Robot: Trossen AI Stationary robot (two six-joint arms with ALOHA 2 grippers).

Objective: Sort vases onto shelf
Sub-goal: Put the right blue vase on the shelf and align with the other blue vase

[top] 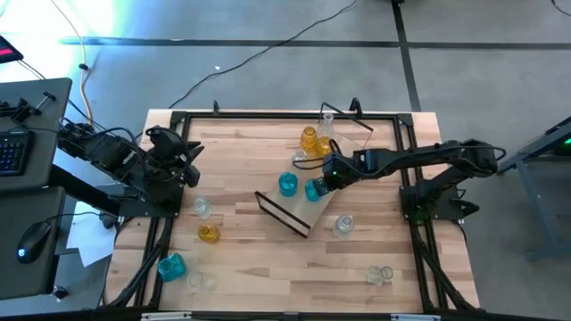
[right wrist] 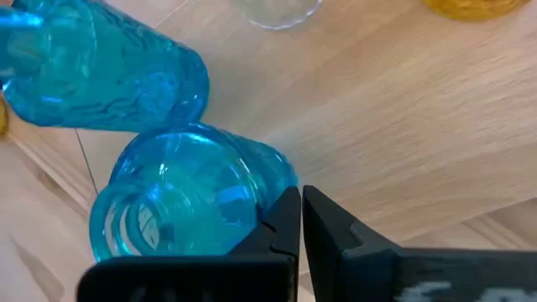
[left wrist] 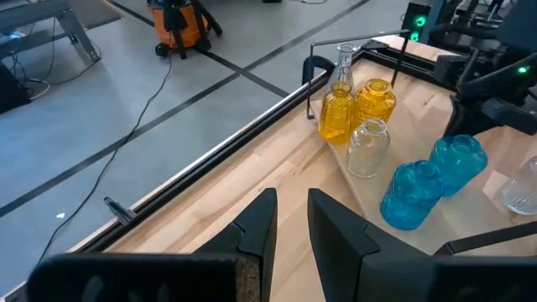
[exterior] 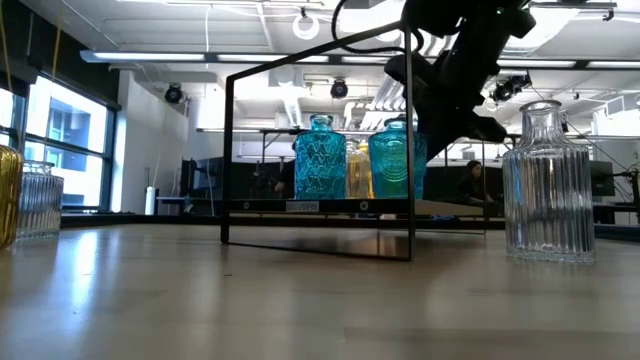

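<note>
The shelf (top: 302, 210) lies slantwise on the table's middle, a black wire frame (exterior: 320, 150) at its end. On its board stand two teal vases (top: 287, 184) (top: 314, 189), two amber vases (top: 309, 139) and two clear ones (top: 327, 117). My right gripper (top: 328, 175) is shut and hovers low beside the nearer teal vase (right wrist: 185, 210). My left gripper (top: 194, 168) waits near the table's left edge; its fingers (left wrist: 291, 222) are a narrow gap apart and hold nothing. My right gripper has its shut fingers (right wrist: 284, 220) close against the side wall of a teal vase (right wrist: 256, 180), which stands upright on the shelf board. Whether the outer side of the finger touches the glass, I cannot tell.
Loose vases stand on the table: a clear one (top: 202, 207) and an amber one (top: 209, 234) left of the shelf, a clear one (top: 343, 226) right of it. Near the front edge lie a teal one (top: 171, 266) and clear ones (top: 201, 280) (top: 381, 275).
</note>
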